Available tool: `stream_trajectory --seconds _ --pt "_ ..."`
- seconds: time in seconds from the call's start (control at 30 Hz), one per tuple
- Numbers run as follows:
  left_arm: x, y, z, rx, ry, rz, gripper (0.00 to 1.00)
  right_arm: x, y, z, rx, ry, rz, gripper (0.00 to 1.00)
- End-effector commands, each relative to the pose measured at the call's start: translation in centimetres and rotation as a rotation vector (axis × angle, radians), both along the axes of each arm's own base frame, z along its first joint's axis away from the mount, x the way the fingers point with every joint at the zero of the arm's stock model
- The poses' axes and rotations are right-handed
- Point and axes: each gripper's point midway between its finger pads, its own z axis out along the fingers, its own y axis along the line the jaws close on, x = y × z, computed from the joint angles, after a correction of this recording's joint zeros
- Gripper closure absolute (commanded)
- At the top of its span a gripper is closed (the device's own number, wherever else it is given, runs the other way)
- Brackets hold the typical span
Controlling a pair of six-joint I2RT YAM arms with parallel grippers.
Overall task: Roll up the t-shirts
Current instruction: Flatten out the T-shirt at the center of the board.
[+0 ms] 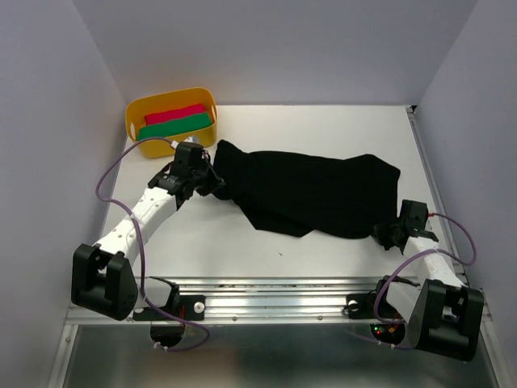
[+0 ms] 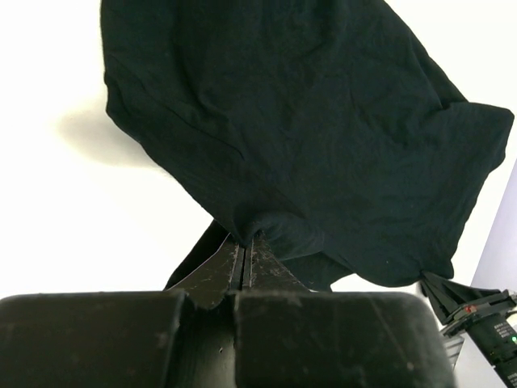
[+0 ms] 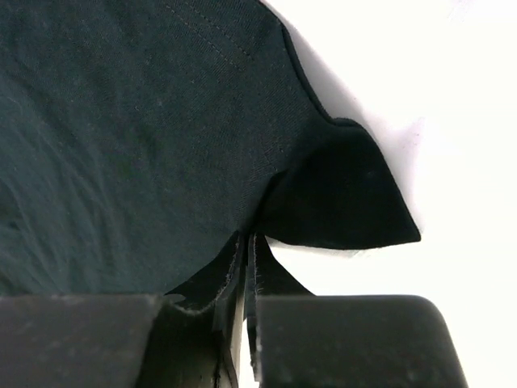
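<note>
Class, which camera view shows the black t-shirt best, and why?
The top external view: the black t-shirt shows whole, both ends in frame. The left wrist view gives a large part, pinched by the left gripper; the right wrist view another large part, at the right gripper.

black t-shirt [image 1: 311, 190], yellow tub [image 1: 171, 121], white table [image 1: 323, 129]

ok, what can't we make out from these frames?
- Top view: the fingertips of the left gripper and right gripper merge with the black t-shirt, black on black.
- All views: collar and sleeves are lost in the bunched folds.
- Top view: the red cloth and green cloth in the yellow tub are too small to identify, and the tub wall hides their lower parts.
- Wrist views: much of the shirt is cut off by the frame edges.
</note>
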Motion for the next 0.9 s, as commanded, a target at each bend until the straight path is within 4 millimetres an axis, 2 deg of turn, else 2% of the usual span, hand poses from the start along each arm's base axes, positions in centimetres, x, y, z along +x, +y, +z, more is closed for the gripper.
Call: stream_trajectory --seconds 0.0,0.13,0.17,0.23,0.3,0.5,0.67,0.77,0.87 --pt "0.7 0.5 3.1 -0.016 -0.088 0.013 1.00 0.0 -0.7 0.4 -0.055 0.002 0.011 0.84" --pt "0.7 0.7 2.8 -0.012 -0.084 0.016 1.00 -0.8 -0.6 0.1 -0.047 0.040 0.012 0.70" --pt "0.7 0.7 2.8 -0.012 -0.083 0.016 1.00 -1.3 -1.0 -0.2 -0.065 0.063 -0.003 0.59" --pt "0.7 0.7 2.9 -0.013 -0.085 0.016 1.00 -1.5 -1.1 -0.3 -0.071 0.071 -0.006 0.48" --pt "0.6 0.7 2.8 -0.013 -0.085 0.014 1.00 -1.6 -1.1 -0.3 -0.075 0.072 -0.010 0.44" --pt "0.6 1.0 2.9 -0.012 -0.089 0.020 1.00 -2.8 -2.1 0.2 -0.117 0.104 -0.067 0.44" --pt "0.8 1.1 3.0 -0.014 -0.094 0.016 1.00 -3.9 -2.2 -0.5 -0.116 0.142 -0.100 0.42" --pt "0.9 1.1 3.0 -0.012 -0.095 0.012 1.00 -3.6 -2.3 -0.6 -0.121 0.142 -0.100 0.43" --pt "1.0 1.1 3.0 -0.012 -0.094 0.009 1.00 -2.0 -3.0 -0.2 -0.142 0.120 -0.100 0.45"
